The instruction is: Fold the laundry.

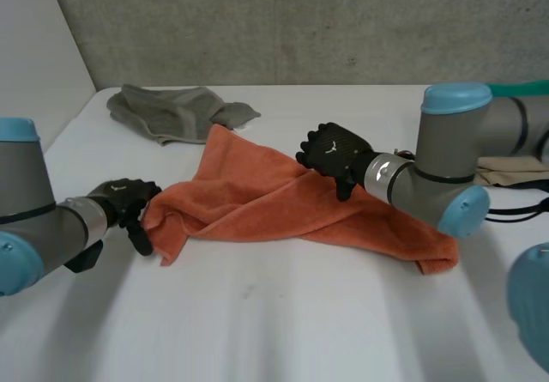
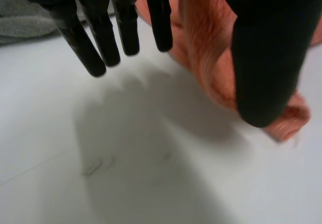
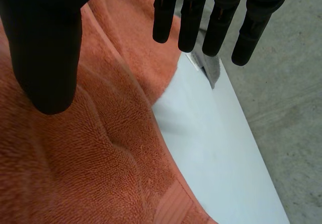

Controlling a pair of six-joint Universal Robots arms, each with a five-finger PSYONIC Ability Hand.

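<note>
An orange towel (image 1: 283,202) lies crumpled across the middle of the white table (image 1: 274,322), one end at my left hand. My left hand (image 1: 127,200) is at the towel's left end, open. In the left wrist view its fingers (image 2: 100,38) hang straight over bare table and the thumb (image 2: 266,58) stands in front of the towel (image 2: 206,48) without pinching it. My right hand (image 1: 333,152) hovers over the towel's far edge, open. Its straight fingers (image 3: 191,22) and its thumb (image 3: 45,48) are spread above the towel (image 3: 75,158).
A grey cloth (image 1: 176,112) lies bunched at the back left of the table, just beyond the towel's far corner. A beige cloth (image 1: 515,172) lies behind my right arm at the right edge. A wall rises behind the table.
</note>
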